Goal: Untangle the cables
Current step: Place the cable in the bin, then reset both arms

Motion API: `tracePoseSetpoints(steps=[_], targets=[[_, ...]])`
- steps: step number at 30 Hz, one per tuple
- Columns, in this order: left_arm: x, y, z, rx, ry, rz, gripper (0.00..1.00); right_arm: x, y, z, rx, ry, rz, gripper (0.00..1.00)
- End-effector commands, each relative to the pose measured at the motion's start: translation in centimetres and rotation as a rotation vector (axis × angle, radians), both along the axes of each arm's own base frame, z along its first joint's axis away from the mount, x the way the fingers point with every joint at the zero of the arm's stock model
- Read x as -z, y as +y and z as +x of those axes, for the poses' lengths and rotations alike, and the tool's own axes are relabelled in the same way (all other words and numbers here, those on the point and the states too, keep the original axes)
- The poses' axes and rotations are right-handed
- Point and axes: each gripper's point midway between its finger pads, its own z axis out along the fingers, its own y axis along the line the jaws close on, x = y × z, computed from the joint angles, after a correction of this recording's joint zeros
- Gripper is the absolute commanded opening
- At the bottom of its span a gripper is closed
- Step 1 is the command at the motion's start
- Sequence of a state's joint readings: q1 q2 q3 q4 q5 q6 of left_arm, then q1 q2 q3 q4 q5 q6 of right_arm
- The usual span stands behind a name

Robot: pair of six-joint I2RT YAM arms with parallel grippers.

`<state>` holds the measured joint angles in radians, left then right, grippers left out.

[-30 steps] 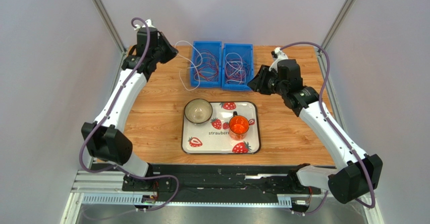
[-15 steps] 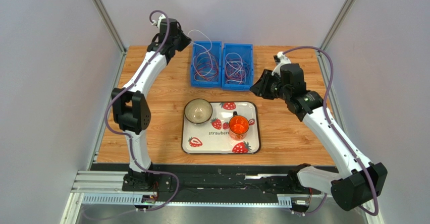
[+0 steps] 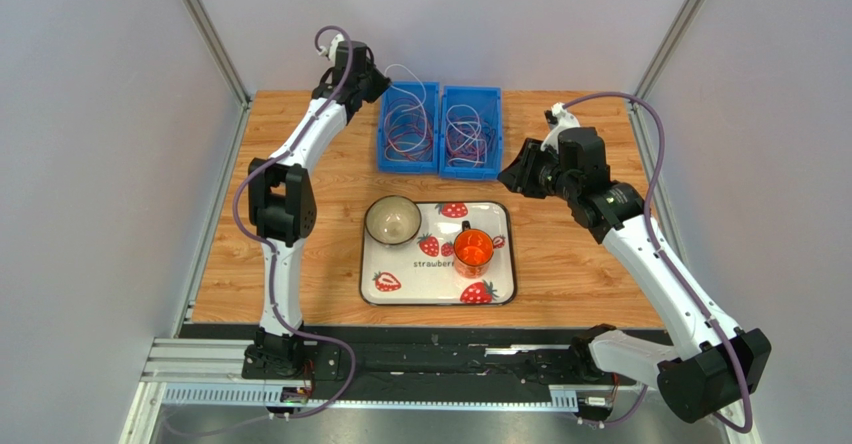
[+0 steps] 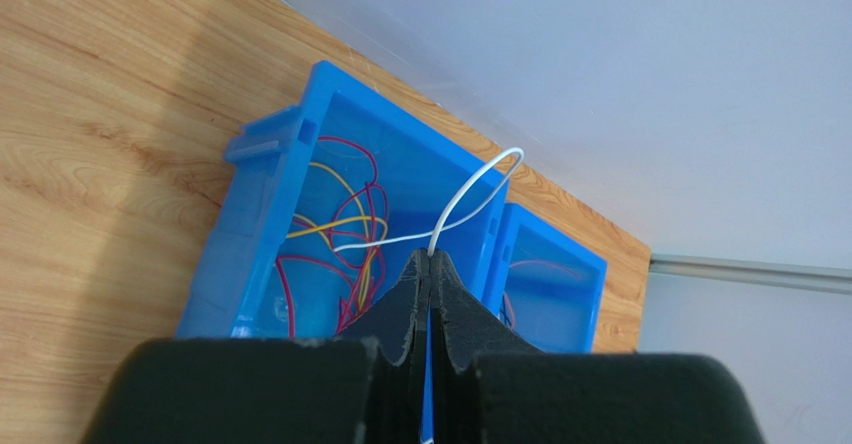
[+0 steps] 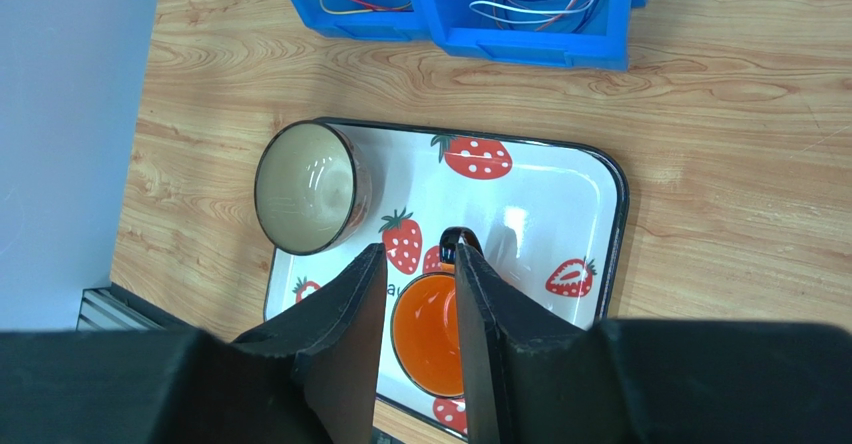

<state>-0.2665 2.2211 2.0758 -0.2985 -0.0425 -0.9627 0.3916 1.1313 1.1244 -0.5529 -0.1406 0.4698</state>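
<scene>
Left wrist view: your left gripper [image 4: 429,264] pinches a white cable [image 4: 470,189] arcing up from the left blue bin [image 4: 262,214], and other cables [image 3: 468,129] lie coiled in it and the right blue bin [image 3: 470,173].

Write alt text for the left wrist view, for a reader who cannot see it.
The left gripper, shut, pinches a white cable that loops up and back down into a blue bin of red and yellow cables. A second blue bin stands beside it on the wooden table.
</scene>
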Motion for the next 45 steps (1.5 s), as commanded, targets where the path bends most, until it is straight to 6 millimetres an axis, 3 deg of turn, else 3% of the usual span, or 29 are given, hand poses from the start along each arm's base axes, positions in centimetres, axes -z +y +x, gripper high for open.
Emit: tracePoseSetpoints(steps=[1, 6, 11, 13, 18, 20, 29, 34, 39, 42, 45], targets=[[-2.8, -0.3, 0.3, 0.005, -0.079, -0.009, 0.01, -0.1, 0.2, -0.1, -0.013, -0.013, -0.004, 0.35], [-2.8, -0.8, 0.1, 0.047, -0.079, -0.005, 0.14, -0.1, 0.3, -0.1, -0.013, -0.009, 0.000, 0.34], [-3.6, -0.5, -0.5, 0.052, -0.080, 0.024, 0.44, -0.2, 0.3, -0.1, -0.014, -0.008, 0.005, 0.34], [-4.3, -0.3, -1.0, 0.052, -0.090, 0.033, 0.48, -0.3, 0.4, -0.2, -0.017, -0.009, 0.006, 0.34], [-6.6, 0.3, -2.0, 0.060, -0.130, 0.064, 0.49, -0.8, 0.7, -0.3, -0.019, -0.016, 0.015, 0.34], [-6.7, 0.6, -2.5, 0.057, -0.128, 0.084, 0.49, -0.8, 0.9, -0.4, -0.020, -0.014, 0.014, 0.34], [-7.9, 4.7, -7.4, -0.009, -0.140, 0.244, 0.48, -1.0, 0.9, -0.2, -0.012, -0.033, 0.000, 0.34], [-7.1, 7.5, -11.7, -0.035, -0.140, 0.365, 0.46, -1.4, 0.8, 0.1, -0.017, -0.073, -0.007, 0.41], [-4.8, 11.5, -16.6, -0.076, -0.136, 0.553, 0.46, -1.3, 1.0, 0.5, -0.031, -0.109, -0.011, 0.50], [-3.1, 13.6, -18.8, -0.071, -0.128, 0.694, 0.46, -1.2, 1.1, 0.6, -0.037, -0.128, -0.002, 0.58], [-1.2, 15.4, -20.7, -0.068, -0.099, 0.815, 0.46, -1.2, 1.7, 0.5, -0.061, -0.143, 0.018, 0.76]])
